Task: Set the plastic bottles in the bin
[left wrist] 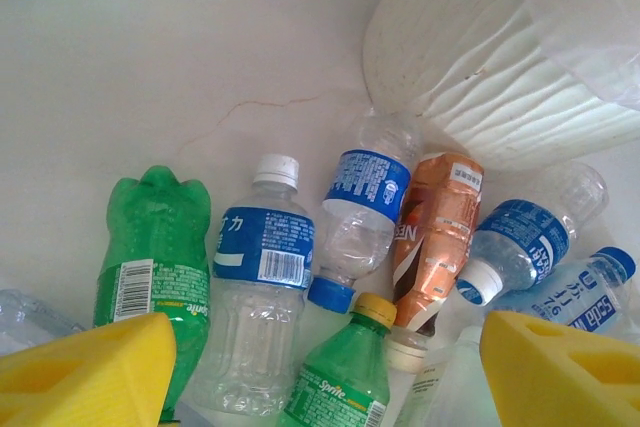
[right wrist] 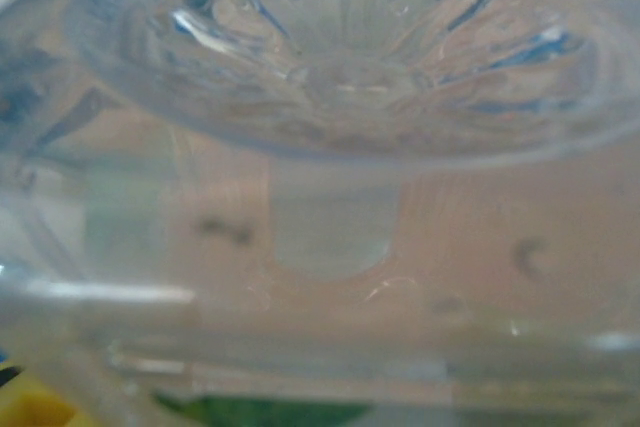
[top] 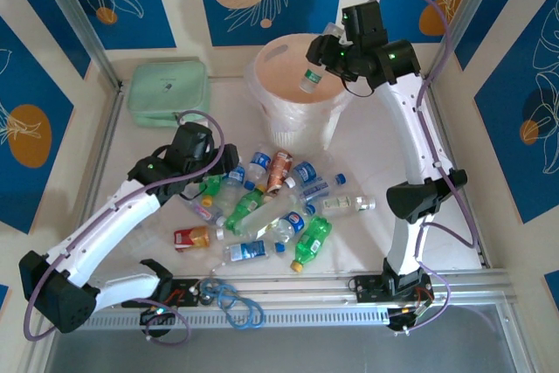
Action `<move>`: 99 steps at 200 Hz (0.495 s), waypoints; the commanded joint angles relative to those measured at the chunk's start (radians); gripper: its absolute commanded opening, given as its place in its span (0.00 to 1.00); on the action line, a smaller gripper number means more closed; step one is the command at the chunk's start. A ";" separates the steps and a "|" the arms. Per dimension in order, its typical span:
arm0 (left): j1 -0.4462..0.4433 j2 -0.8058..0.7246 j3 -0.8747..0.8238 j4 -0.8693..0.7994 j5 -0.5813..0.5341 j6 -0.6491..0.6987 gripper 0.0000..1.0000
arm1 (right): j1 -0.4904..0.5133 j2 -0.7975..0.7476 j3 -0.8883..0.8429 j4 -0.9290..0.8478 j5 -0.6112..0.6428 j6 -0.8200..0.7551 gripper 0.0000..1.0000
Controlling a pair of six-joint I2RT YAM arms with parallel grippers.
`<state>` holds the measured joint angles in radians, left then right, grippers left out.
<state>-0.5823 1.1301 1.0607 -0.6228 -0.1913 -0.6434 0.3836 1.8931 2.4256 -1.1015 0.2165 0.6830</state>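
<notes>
The bin (top: 272,57) stands at the far middle of the table, its peach inside open to the top. Over its right part a clear bottle with a green label (top: 312,79) is cap down between the right gripper's fingers. Seen from the right wrist, that bottle's ribbed base (right wrist: 330,77) is pressed close to the lens and blurred, so I cannot tell whether the fingers pinch it or stand off it. The other plastic bottles (top: 271,207) lie in a loose heap on the table nearer than the bin, among them a brown-labelled bottle (top: 279,170), a green bottle with a yellow cap (top: 312,240) at the near right and a red-labelled bottle (top: 194,237) at the near left. The left gripper (top: 229,162) is at the heap's left far edge. In the left wrist view its yellow fingers (left wrist: 90,372) are spread wide, with nothing between them, above a blue-labelled clear bottle (left wrist: 262,287) and a green Sprite bottle (left wrist: 345,382). A mint-green case (top: 168,91) lies at the far left, well apart from the heap.
</notes>
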 commanded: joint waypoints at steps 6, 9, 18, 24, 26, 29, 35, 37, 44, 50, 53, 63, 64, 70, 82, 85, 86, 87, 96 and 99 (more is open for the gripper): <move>0.017 -0.022 -0.011 -0.020 0.012 -0.016 0.80 | -0.004 -0.019 0.015 -0.017 -0.011 -0.020 0.68; 0.016 -0.022 -0.012 -0.020 0.013 -0.016 0.80 | -0.005 -0.022 0.016 -0.019 -0.011 -0.020 0.69; 0.019 -0.023 -0.013 -0.020 0.014 -0.017 0.80 | -0.005 -0.027 0.015 -0.020 -0.009 -0.022 0.71; 0.018 -0.023 -0.015 -0.019 0.015 -0.017 0.80 | -0.004 -0.031 0.015 -0.021 -0.005 -0.023 0.71; 0.018 -0.023 -0.015 -0.020 0.015 -0.017 0.80 | -0.004 -0.033 0.015 -0.022 -0.005 -0.025 0.71; 0.018 -0.024 -0.015 -0.021 0.016 -0.017 0.80 | -0.004 -0.035 0.015 -0.023 -0.003 -0.025 0.72; 0.019 -0.025 -0.017 -0.023 0.016 -0.017 0.80 | -0.003 -0.039 0.014 -0.026 0.000 -0.026 0.72; 0.020 -0.024 -0.016 -0.023 0.017 -0.018 0.80 | -0.003 -0.041 0.014 -0.026 0.001 -0.028 0.72; 0.021 -0.026 -0.018 -0.025 0.019 -0.017 0.81 | -0.003 -0.048 0.011 -0.027 0.006 -0.029 0.73; 0.021 -0.027 -0.019 -0.027 0.020 -0.018 0.81 | -0.002 -0.053 0.007 -0.027 0.006 -0.031 0.74; 0.022 -0.028 -0.021 -0.028 0.021 -0.018 0.81 | -0.003 -0.056 0.005 -0.027 0.007 -0.031 0.75; 0.022 -0.032 -0.024 -0.034 0.021 -0.017 0.82 | -0.003 -0.067 -0.001 -0.029 0.010 -0.033 0.76; 0.023 -0.032 -0.026 -0.036 0.021 -0.017 0.82 | -0.002 -0.067 -0.002 -0.030 0.011 -0.033 0.76; 0.024 -0.034 -0.027 -0.044 0.020 -0.016 0.82 | 0.000 -0.074 -0.007 -0.032 0.016 -0.034 0.76; 0.027 -0.042 -0.027 -0.071 0.012 -0.009 0.82 | 0.014 -0.094 -0.024 -0.035 0.046 -0.041 0.78; 0.029 -0.045 -0.027 -0.079 0.010 -0.008 0.82 | 0.020 -0.100 -0.034 -0.033 0.062 -0.045 0.79; 0.029 -0.046 -0.027 -0.083 0.010 -0.007 0.82 | 0.023 -0.104 -0.037 -0.032 0.068 -0.046 0.79; 0.029 -0.047 -0.027 -0.086 0.009 -0.006 0.82 | 0.026 -0.107 -0.041 -0.030 0.074 -0.049 0.79; 0.032 -0.058 -0.030 -0.113 -0.001 0.004 0.83 | 0.059 -0.139 -0.094 -0.006 0.139 -0.074 0.80; 0.032 -0.061 -0.033 -0.123 -0.005 0.006 0.83 | 0.071 -0.153 -0.118 0.006 0.160 -0.085 0.80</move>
<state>-0.5667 1.1080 1.0454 -0.6582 -0.1844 -0.6491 0.3943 1.8404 2.3913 -1.1137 0.2565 0.6559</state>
